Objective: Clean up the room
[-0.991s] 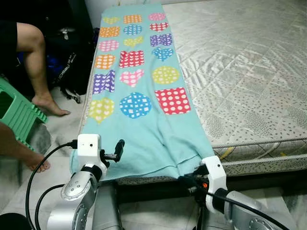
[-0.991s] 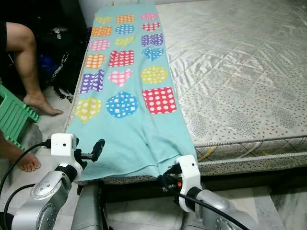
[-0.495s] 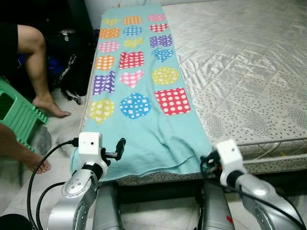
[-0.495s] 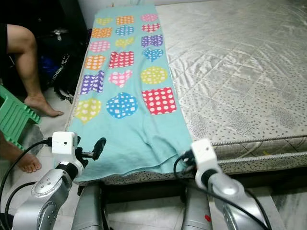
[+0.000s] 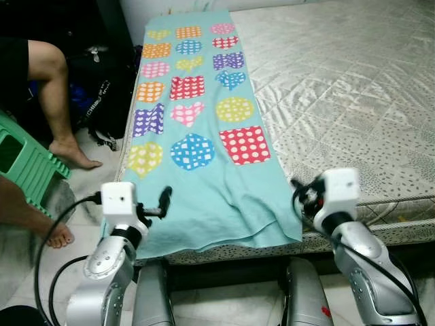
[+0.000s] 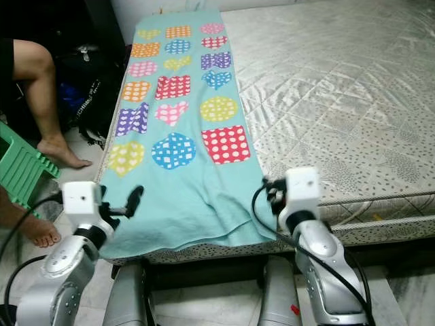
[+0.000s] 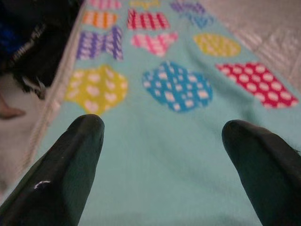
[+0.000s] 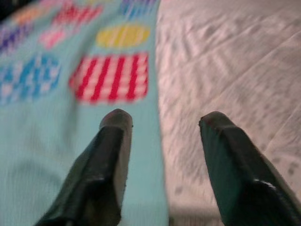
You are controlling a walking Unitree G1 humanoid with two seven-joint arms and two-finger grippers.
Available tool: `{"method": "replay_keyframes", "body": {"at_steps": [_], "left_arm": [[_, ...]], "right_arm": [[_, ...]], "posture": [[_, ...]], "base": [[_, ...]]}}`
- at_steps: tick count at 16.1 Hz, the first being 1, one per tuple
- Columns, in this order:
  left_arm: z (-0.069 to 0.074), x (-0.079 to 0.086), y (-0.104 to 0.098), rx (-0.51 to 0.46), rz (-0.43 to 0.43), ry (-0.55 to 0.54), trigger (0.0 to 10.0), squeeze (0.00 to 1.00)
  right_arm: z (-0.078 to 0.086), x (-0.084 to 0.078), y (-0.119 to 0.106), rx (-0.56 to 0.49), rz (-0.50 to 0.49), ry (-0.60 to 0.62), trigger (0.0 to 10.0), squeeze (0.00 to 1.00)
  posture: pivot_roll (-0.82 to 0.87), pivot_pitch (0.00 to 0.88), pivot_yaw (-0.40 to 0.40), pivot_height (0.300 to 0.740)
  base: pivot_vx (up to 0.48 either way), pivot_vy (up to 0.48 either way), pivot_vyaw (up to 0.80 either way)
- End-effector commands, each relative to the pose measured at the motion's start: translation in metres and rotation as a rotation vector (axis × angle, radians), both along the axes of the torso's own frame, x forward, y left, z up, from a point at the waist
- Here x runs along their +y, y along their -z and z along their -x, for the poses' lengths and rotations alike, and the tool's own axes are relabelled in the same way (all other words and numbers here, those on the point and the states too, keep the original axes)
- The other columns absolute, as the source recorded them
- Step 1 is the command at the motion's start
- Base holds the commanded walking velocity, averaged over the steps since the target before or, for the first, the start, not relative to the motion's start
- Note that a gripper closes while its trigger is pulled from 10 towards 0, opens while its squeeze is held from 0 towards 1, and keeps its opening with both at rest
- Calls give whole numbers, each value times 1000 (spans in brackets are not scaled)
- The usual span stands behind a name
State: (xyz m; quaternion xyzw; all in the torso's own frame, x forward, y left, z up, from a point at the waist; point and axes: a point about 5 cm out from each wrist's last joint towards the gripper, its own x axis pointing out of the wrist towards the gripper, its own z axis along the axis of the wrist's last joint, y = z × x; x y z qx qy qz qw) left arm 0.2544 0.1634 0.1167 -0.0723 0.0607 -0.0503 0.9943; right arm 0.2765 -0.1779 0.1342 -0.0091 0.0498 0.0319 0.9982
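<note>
A long turquoise blanket [image 5: 204,142] patterned with dotted hearts, circles and squares lies flat along the left edge of a grey quilted mattress [image 5: 353,88], running from the top centre of the frame down to the bed's near edge at lower centre. The left gripper [image 7: 162,141] hovers over the blanket's lower left corner, fingers spread wide apart and holding nothing. The right gripper [image 8: 162,127] hovers at the blanket's lower right edge (one finger over the cloth, the other over bare mattress), also spread apart and empty. At the far left, a person's bare legs [image 5: 58,115] stand beside a green stool [image 5: 24,159].
</note>
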Motion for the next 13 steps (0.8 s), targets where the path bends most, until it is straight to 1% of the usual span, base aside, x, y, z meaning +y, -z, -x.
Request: {"method": "replay_keyframes", "body": {"at_steps": [1, 2, 3, 5, 6, 8, 9, 10, 11, 13], "left_arm": [[1, 4, -9, -46, 0, -15, 10000, 0], [2, 4, -12, -61, 0, -22, 10000, 0], [2, 4, -12, -62, 4, -26, 10000, 0], [3, 5, -9, -60, 6, -28, 10000, 0], [3, 5, -7, -57, 5, -32, 10000, 0], [3, 5, -5, -53, 4, -35, 10000, 0], [3, 5, -3, -50, 2, -36, 10000, 0], [2, 5, -2, -48, 3, -39, 10000, 0], [0, 5, -1, -48, 5, -41, 10000, 0], [-3, 2, -2, -59, 10, -37, 10000, 0]], "right_arm": [[-2, -2, -8, -52, -26, 28, 10000, 1000], [-2, -4, -12, -92, -47, 63, 10000, 1000], [-1, -4, -12, -103, -55, 79, 10000, 1000], [2, -3, -8, -121, -84, 92, 10000, 1000], [3, -2, -6, -120, -77, 91, 10000, 1000], [3, 0, -5, -118, -97, 101, 10000, 1000], [2, -1, -3, -108, -51, 135, 10000, 1000], [0, 1, -3, -108, -22, 132, 10000, 110], [-1, 4, -5, -123, -21, 96, 10000, 0], [-8, 1, -12, -165, -40, 118, 10000, 0]], "posture": [[-103, 0, 73, 515], [-103, 0, 74, 515], [-105, 0, 76, 515], [-112, 0, 83, 515], [-115, 0, 83, 515], [-120, 0, 85, 515], [-122, 0, 85, 515], [-125, 0, 87, 515], [-126, 0, 88, 515], [-129, 0, 90, 520]], "base": [[0, 0, 0], [0, 0, 0], [0, 0, 0], [0, 0, 0], [0, 0, 0], [0, 0, 0], [0, 0, 0], [0, 0, 0], [0, 0, 0], [0, 0, 0]]}}
